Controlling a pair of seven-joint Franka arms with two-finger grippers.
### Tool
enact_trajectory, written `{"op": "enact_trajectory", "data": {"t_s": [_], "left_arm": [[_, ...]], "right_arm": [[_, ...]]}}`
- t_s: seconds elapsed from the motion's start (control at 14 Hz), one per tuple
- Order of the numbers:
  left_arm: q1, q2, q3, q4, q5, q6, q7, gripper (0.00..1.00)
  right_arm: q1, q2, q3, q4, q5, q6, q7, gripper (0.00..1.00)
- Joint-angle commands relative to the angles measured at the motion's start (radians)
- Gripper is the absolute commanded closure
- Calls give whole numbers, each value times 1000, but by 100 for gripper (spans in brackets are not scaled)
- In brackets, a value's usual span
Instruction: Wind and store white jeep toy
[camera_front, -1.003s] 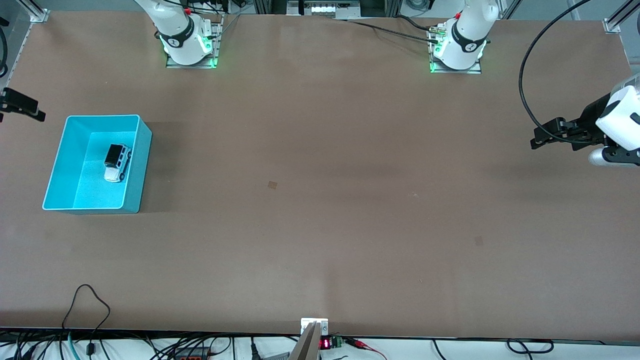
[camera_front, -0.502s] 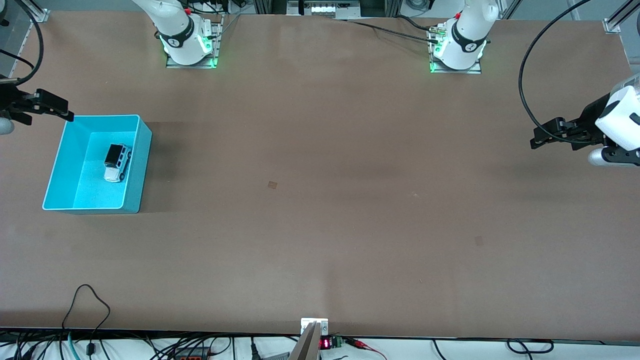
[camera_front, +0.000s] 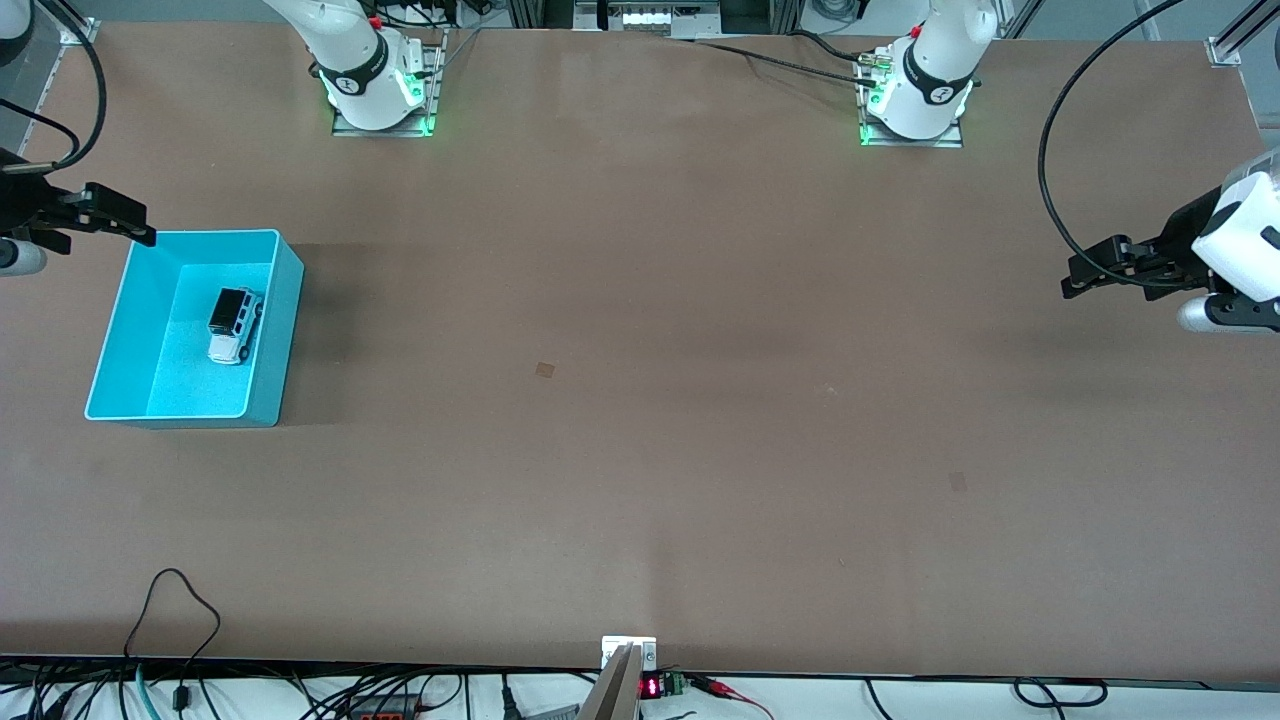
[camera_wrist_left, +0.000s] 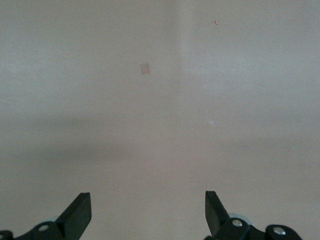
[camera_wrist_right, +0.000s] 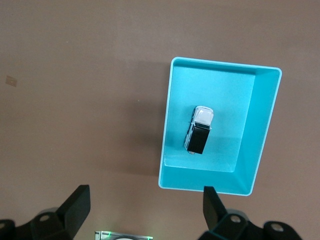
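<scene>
White jeep toy sits in turquoise bin — left gripper, right gripper wide, empty.

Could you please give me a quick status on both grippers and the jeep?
Left gripper open, empty, waiting. Right gripper open, empty, by the turquoise bin. White jeep toy inside it. Nothing obstructing.

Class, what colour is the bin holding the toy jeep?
Turquoise bin; the right wrist view shows it best.
</scene>
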Motion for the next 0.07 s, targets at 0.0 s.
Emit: {"op": "enact_trajectory", "data": {"t_s": [0.0], "left_arm": [[4, -21, -5, -10, 21, 6, -9, 0]], "right_arm": [[29, 9, -17, 21, -19, -8, 7, 0]]}}
